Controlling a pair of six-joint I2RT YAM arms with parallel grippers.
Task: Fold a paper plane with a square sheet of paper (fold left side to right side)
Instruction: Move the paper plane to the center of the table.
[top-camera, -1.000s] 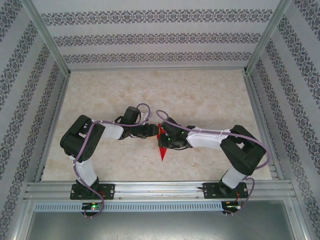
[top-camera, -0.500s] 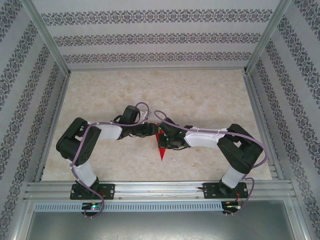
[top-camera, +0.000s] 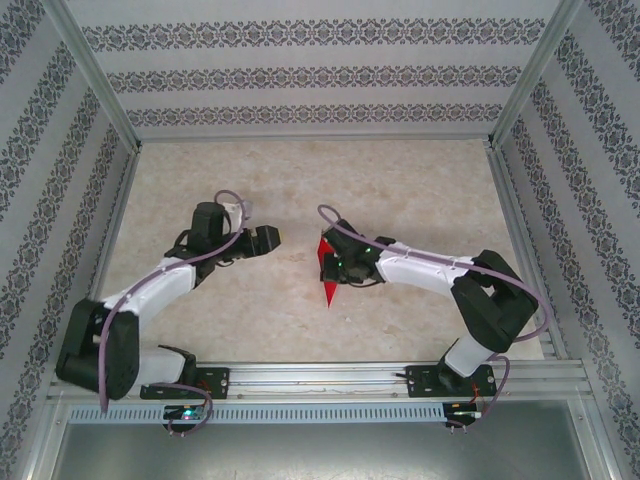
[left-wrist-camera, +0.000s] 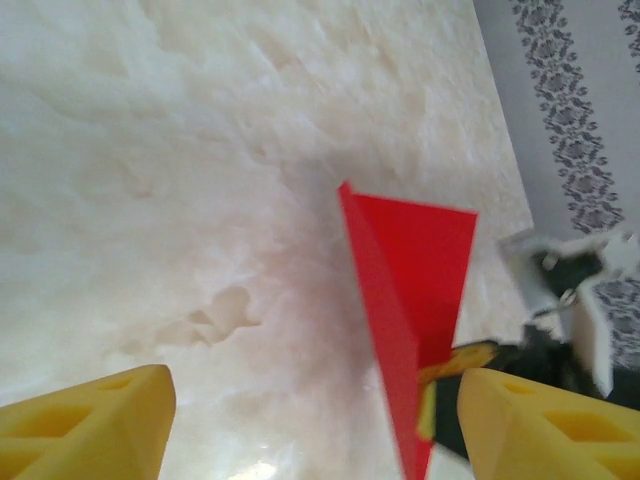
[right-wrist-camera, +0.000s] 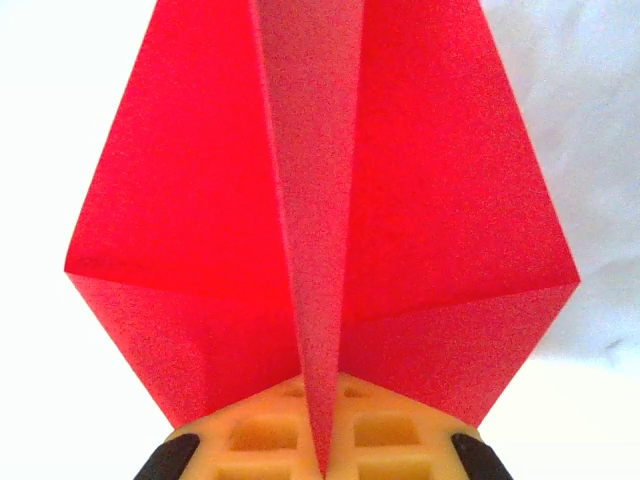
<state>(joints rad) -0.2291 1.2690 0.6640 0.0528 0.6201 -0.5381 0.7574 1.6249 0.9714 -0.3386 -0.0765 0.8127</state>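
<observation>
Marbled tabletop (top-camera: 400, 190), top view: red paper plane (top-camera: 328, 288) mid-frame, pinched in the closed right gripper (top-camera: 333, 266), left gripper (top-camera: 270, 238) apart at its left; left wrist: jaws wide, empty; right wrist: pads (right-wrist-camera: 270, 440) clamp the centre keel, wings spread, so folding looks nearly done.

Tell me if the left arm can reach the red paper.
Probably yes: only bare table separates the open left gripper from the red paper; the right gripper pinches its other side.
</observation>
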